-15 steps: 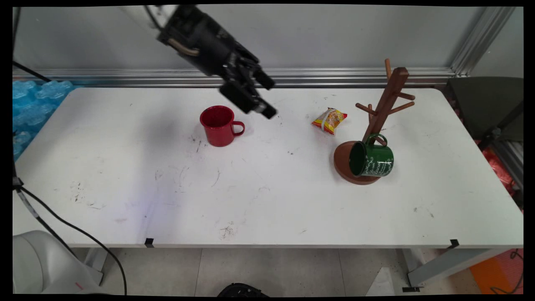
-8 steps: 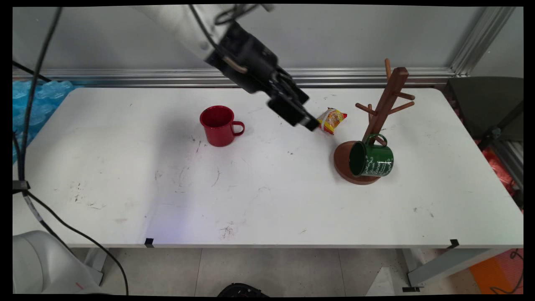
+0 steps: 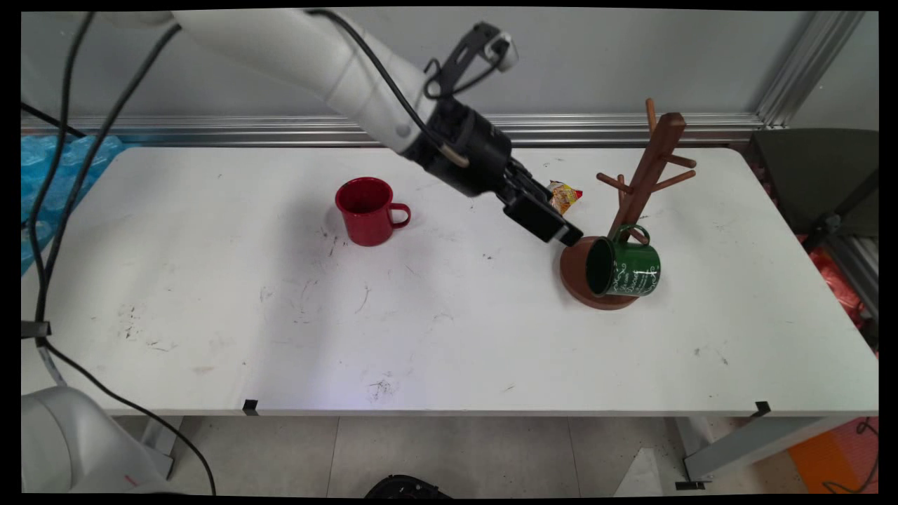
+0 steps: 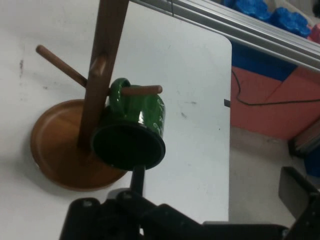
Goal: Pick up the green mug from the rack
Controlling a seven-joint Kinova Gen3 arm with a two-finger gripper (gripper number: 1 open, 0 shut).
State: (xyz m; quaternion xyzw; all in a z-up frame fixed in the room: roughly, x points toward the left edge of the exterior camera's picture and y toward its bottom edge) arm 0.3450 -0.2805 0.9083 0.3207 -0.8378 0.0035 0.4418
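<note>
A dark green mug [image 3: 624,268] with white lettering hangs by its handle on a low peg of a wooden mug tree [image 3: 649,168], its mouth facing left. My gripper [image 3: 565,223] is open and holds nothing, its tips just left of the mug's rim, above the tree's round base [image 3: 572,273]. In the hand view the green mug [image 4: 140,120] hangs beside the tree's post [image 4: 105,60]. One finger [image 4: 137,175] reaches up to the rim and the other [image 4: 300,192] stands far to the right, so the gripper [image 4: 217,185] gapes wide.
A red mug [image 3: 366,210] stands upright at mid-table, handle to the right. A yellow-red snack packet [image 3: 567,196] lies behind the gripper, partly hidden. The tree's upper pegs [image 3: 677,163] stick out to both sides. Blue wrap [image 3: 42,175] lies past the table's left end.
The arm has swung right and downward, from the right of the red mug to the mug tree. It now covers part of the snack packet. Nothing on the table has moved.
</note>
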